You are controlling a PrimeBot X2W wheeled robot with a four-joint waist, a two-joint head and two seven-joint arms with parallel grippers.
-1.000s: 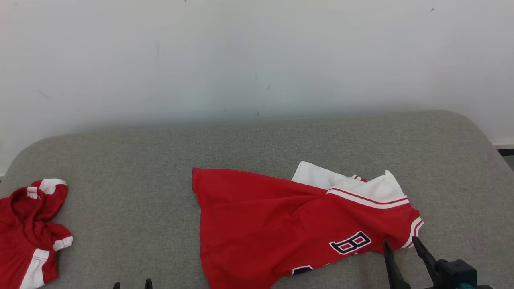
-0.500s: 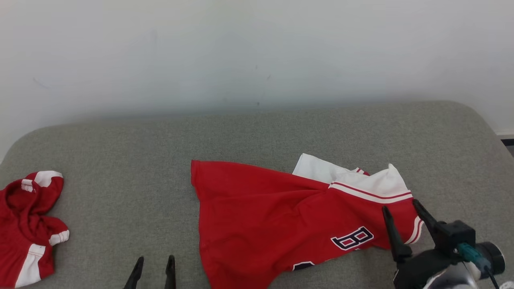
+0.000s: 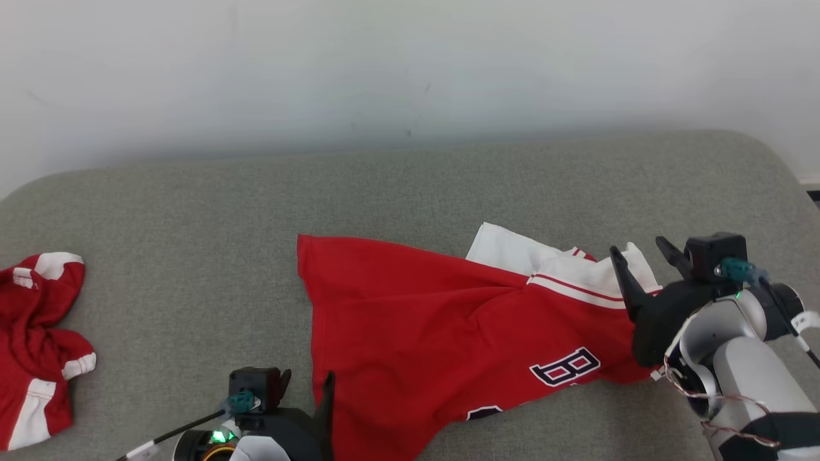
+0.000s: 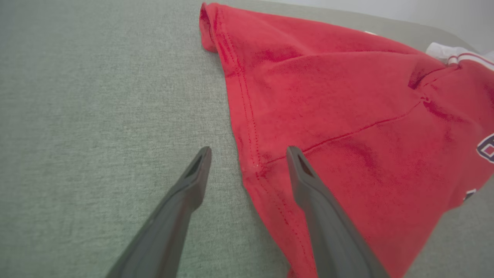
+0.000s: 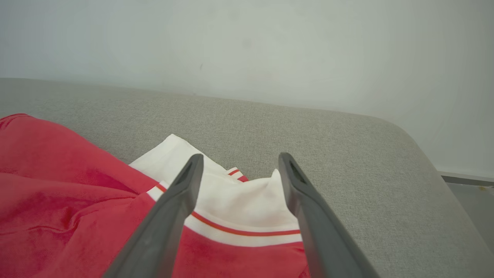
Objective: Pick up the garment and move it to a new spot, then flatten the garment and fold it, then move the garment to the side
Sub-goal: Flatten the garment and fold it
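**Both grippers are arriving at the red jersey (image 3: 448, 333), jaws spread wide and holding nothing.**

The jersey is lying rumpled at centre right of the head view on the grey cushion (image 3: 192, 243), not yet lifted. Over the last second the left gripper (image 3: 307, 378) has been climbing from the bottom edge to the jersey's lower-left hem, and the right gripper (image 3: 637, 248) from the lower right to its white shoulder panel (image 5: 239, 204). The camera is tilting too, so the cloth's drift up the frame is not its own. The pick-up looks about to begin. The left wrist view is showing the stitched hem (image 4: 247, 116) running between its fingers. The head view is also taking in a second red garment (image 3: 38, 346) at far left.
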